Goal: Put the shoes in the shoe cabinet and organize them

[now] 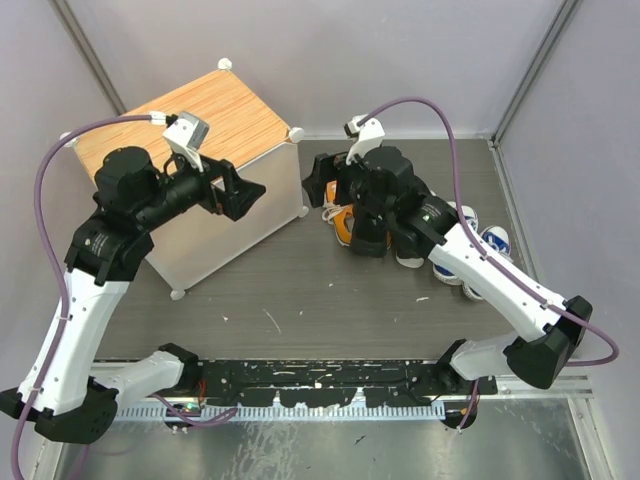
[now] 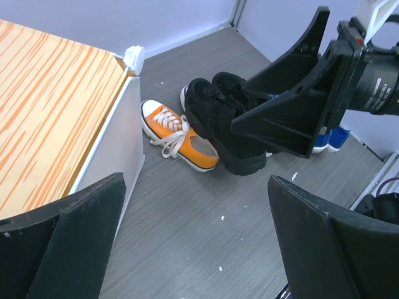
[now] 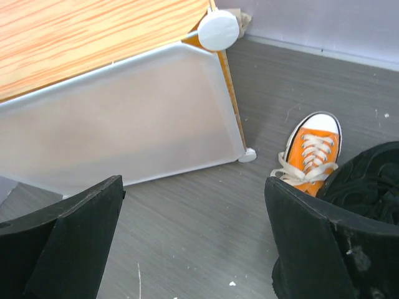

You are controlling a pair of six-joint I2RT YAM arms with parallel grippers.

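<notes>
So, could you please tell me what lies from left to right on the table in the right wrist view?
shoe cabinet → orange sneaker → black shoe, at the right edge.

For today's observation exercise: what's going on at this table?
The robot holds no shoe yet. The left gripper hangs open over the edge of the cabinet. The right gripper, open too, hovers near the orange sneaker and black shoes, which sit on the table beside that cabinet.
</notes>
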